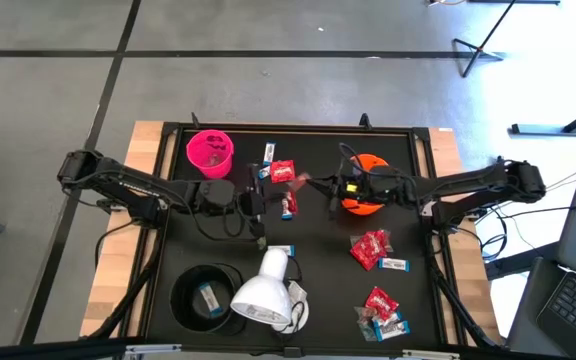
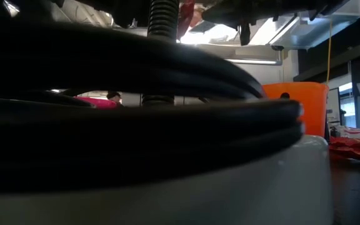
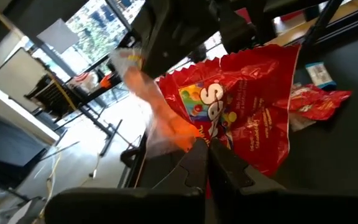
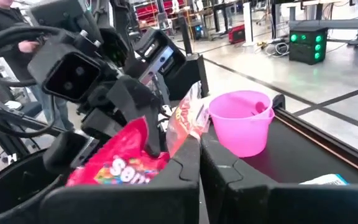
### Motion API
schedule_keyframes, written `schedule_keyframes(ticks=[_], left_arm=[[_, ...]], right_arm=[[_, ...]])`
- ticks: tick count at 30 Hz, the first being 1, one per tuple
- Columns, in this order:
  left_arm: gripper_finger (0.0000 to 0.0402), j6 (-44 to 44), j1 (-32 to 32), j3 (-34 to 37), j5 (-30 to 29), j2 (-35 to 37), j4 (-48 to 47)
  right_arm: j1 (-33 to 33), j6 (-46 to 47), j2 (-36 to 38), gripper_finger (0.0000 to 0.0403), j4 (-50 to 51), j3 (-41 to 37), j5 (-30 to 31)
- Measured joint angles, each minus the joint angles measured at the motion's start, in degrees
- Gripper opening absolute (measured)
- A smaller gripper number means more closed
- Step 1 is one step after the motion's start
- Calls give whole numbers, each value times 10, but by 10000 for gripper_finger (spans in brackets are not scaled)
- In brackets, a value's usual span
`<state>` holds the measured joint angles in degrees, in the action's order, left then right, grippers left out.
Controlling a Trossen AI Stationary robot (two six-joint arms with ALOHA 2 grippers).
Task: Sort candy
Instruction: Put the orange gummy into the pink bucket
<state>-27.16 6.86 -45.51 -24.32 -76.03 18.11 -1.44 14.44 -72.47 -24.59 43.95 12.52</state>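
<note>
My left gripper (image 1: 268,202) (image 3: 207,155) is shut on a red crinkly sweet packet (image 3: 247,106) near the table's middle. My right gripper (image 1: 315,183) (image 4: 199,152) reaches over from the orange cup (image 1: 366,188) and is shut on a small see-through orange-red packet (image 4: 188,118). The two grippers stand close, tip to tip. More red packets (image 1: 371,247) and white-and-blue bars (image 1: 395,265) lie flat on the table's right near part. One bar (image 1: 208,298) lies inside the black cup (image 1: 183,285). The low view shows parts of both grippers at its top edge. My left gripper pinches the red packet by its lower edge (image 3: 224,148) between both fingers. The packet stands up past the fingertips with its crimped end free. Whether it hangs clear of the table cannot be told. My right gripper pinches the see-through orange-red packet by its lower end (image 4: 190,135) between both fingers, coming level from the table's right. The packet sticks up beyond the fingertips, off the table.
The pink cup (image 1: 209,150) stands at the far left. The white lamp head (image 1: 265,290) sits at the near edge beside the black cup and blocks most of the low view. A red packet (image 1: 284,172) and a bar (image 1: 269,152) lie just beyond the grippers.
</note>
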Motion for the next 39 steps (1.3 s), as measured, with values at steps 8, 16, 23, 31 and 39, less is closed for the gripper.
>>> schedule_keyframes(ticks=[8, 16, 23, 31, 39], left_arm=[[0, -4, 3, 0, -58, 7, -2], [0, -3, -13, 0, -61, 43, 1], [0, 12, -23, 0, -33, 68, -1], [0, 16, -25, 0, -28, 68, -2], [0, 21, -25, 0, -28, 68, -1]], right_arm=[[0, 8, 5, 0, 71, 0, 6], [0, 17, 4, 0, 93, 0, 6], [0, 18, 4, 0, 98, 0, 4], [0, 17, 8, 0, 100, 0, -5], [0, 6, 54, 0, 112, 0, -4]])
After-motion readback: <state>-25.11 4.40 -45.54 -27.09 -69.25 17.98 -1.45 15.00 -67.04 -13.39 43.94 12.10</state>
